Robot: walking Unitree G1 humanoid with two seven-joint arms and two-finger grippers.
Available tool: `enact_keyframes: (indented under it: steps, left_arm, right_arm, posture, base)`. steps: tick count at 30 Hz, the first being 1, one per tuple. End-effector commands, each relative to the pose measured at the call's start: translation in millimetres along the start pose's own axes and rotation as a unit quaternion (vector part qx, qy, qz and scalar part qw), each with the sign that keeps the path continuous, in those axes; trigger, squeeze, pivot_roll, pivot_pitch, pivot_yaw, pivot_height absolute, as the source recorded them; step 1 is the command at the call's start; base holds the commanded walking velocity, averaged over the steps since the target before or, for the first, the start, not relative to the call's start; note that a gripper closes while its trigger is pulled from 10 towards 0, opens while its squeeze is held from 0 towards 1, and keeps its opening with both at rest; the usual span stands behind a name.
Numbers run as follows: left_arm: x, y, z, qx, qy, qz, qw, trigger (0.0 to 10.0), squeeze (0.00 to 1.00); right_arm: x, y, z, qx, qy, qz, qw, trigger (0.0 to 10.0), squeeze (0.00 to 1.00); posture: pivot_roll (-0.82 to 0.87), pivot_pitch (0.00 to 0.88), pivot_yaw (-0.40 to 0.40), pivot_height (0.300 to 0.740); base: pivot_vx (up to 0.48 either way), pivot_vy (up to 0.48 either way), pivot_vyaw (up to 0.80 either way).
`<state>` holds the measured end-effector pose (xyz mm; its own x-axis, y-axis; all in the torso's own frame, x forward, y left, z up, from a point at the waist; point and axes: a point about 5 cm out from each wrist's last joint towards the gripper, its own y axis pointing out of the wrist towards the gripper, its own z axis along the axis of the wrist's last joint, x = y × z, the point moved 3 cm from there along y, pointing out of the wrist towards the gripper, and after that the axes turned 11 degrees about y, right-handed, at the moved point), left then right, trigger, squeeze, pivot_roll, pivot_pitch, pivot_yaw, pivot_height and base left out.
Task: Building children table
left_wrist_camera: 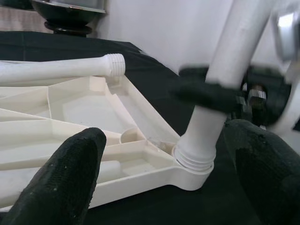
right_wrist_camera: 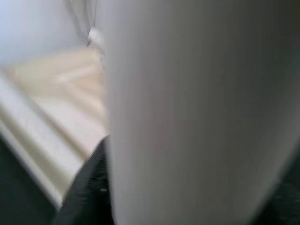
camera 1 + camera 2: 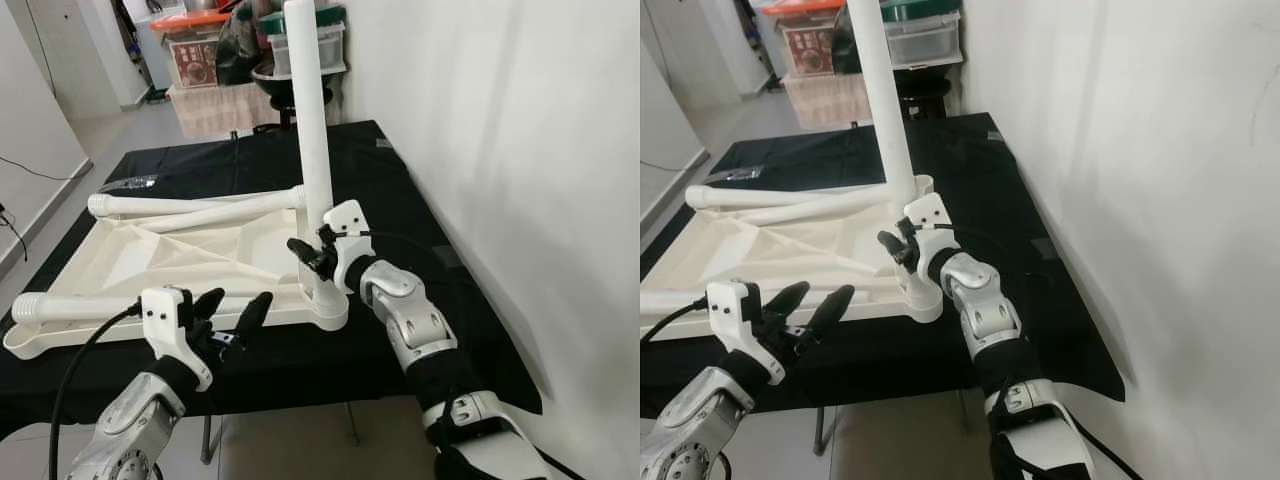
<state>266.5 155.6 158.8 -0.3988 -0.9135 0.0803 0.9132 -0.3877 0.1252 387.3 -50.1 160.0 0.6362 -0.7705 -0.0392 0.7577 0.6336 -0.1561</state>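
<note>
**Right gripper clamps the upright leg at the tabletop's corner socket**

Left eye view: a cream-white plastic children's tabletop (image 3: 190, 262) lies upside down on a table covered in black cloth (image 3: 420, 200), its ribbed underside facing up. A tall white plastic tube leg (image 3: 308, 110) stands upright in the round socket (image 3: 328, 303) at the near right corner of the tabletop. The right gripper (image 3: 312, 252) is closed around this leg low down, just above the socket. Two more white tube legs (image 3: 190, 204) lie across the far edge of the tabletop, and another white leg (image 3: 80, 306) lies along its near edge. The left gripper (image 3: 228, 312) hovers over the near edge of the tabletop, its two black fingers spread apart and holding nothing. Stacked storage boxes (image 3: 200, 50) stand beyond the table, and a white wall (image 3: 520, 150) runs along the right.

Right eye view: the same scene, with the right gripper's black fingers (image 3: 892, 247) wrapped on the leg and the left gripper apart from it, to the left.

Left wrist view: between the two spread black fingertips (image 1: 61, 183), the upright leg's threaded end sits in the corner socket, with the right gripper's finger across the leg above it.

Right wrist view: the white leg is blurred and very close, with the cream tabletop behind.
</note>
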Motion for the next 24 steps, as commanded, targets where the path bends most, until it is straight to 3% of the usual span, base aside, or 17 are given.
enact_keyframes:
  steps: [1,3,4,5,7,15,16,18,19,24]
  left_arm:
    - [-2.4,-1.0,-3,-0.004,-0.001,0.005,1.000,10.0,0.00]
    - [-2.0,-0.7,-3,-0.005,-0.002,0.003,1.000,10.0,0.00]
    - [-1.7,-0.6,-3,-0.006,-0.003,0.001,1.000,10.0,0.00]
    - [-1.6,-0.4,-3,-0.006,-0.003,0.000,1.000,10.0,0.00]
    - [-1.3,-0.4,-3,-0.005,-0.003,0.000,1.000,10.0,0.00]
    - [-1.2,-0.9,-2,-0.005,-0.002,0.002,1.000,10.0,0.00]
    - [-0.9,-1.1,-2,-0.005,-0.001,0.002,1.000,10.0,0.00]
    - [-0.9,-1.1,-2,-0.005,-0.001,0.002,1.000,10.0,0.00]
    - [-0.7,-1.3,-1,-0.005,-0.001,0.003,1.000,10.0,0.00]
    - [-0.7,-1.7,0,-0.004,0.000,0.003,1.000,10.0,0.00]
  right_arm:
    - [-3.3,-0.9,3,0.004,-0.002,0.058,0.998,10.0,1.00]
    - [-3.0,-3.1,9,0.014,-0.011,0.083,0.996,10.0,1.00]
    - [-3.1,-7.2,15,0.019,-0.023,0.127,0.992,10.0,0.07]
    - [-3.3,-10.5,19,0.021,-0.031,0.153,0.987,10.0,0.00]
    - [-1.5,-15.7,20,-0.009,-0.048,0.218,0.975,10.0,0.00]
    - [-0.9,-14.5,25,-0.028,-0.040,0.268,0.962,10.0,0.00]
    - [-0.4,-12.7,28,-0.031,-0.032,0.272,0.961,2.7,0.00]
    - [-0.4,-12.7,28,-0.031,-0.032,0.272,0.961,2.7,0.00]
    - [-0.5,-11.4,30,-0.030,-0.026,0.276,0.960,0.0,0.00]
    - [-1.0,-11.6,34,-0.019,-0.016,0.286,0.958,0.0,0.00]
  posture:
    - [-0.06,0.012,0.060,0.740]
    - [-0.06,0.012,0.060,0.740]
    - [-0.05,0.013,0.061,0.740]
    - [-0.05,0.013,0.061,0.740]
    - [-0.05,0.012,0.058,0.740]
    - [-0.04,0.011,0.057,0.740]
    - [-0.04,0.020,0.061,0.740]
    - [-0.04,0.020,0.061,0.740]
    - [-0.04,0.017,0.063,0.740]
    - [-0.04,0.022,0.062,0.740]
  base:
    - [0.000,0.000,0.00]
    - [0.000,0.000,0.00]
    - [0.000,0.000,0.00]
    - [0.000,0.000,0.00]
    - [0.000,0.000,0.00]
    - [0.000,0.000,0.00]
    - [0.000,0.000,0.00]
    - [0.000,0.000,0.00]
    - [0.000,0.000,0.00]
    - [0.000,0.000,0.00]
